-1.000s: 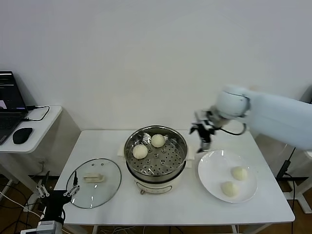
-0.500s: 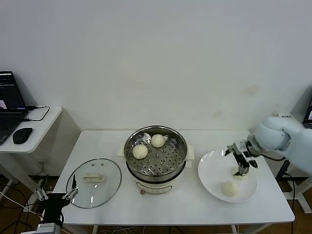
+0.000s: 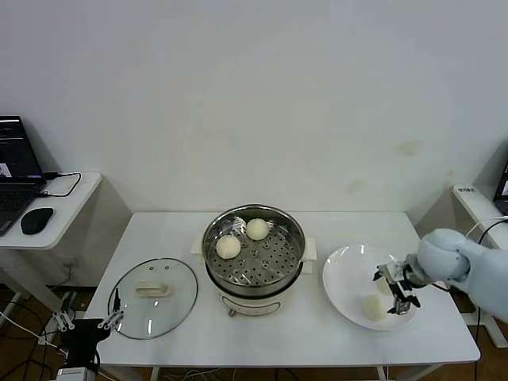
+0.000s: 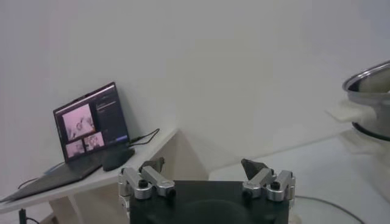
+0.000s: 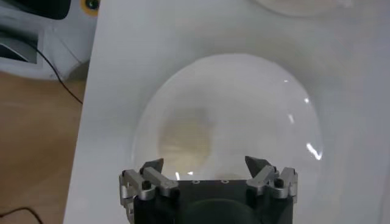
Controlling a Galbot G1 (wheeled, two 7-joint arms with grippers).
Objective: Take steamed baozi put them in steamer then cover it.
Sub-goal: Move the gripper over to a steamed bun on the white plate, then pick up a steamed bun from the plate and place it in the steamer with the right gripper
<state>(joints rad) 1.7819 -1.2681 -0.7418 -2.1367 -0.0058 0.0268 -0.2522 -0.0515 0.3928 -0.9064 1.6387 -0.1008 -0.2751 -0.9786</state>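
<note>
Right hand [image 3: 401, 290] is hovering spread wide over the white plate [image 3: 341, 274], its fingers still above one baozi there [image 5: 184, 141]. A second plate baozi [image 3: 371, 308] is lying just beside. Two more baozi [image 3: 228, 246] are sitting in the steamer [image 3: 254, 248] at the counter's [image 3: 317, 333] middle. The cover [image 3: 153, 287] is lying flat on the counter's left. Left hand [image 4: 207, 173] is waiting spread below that edge.
</note>
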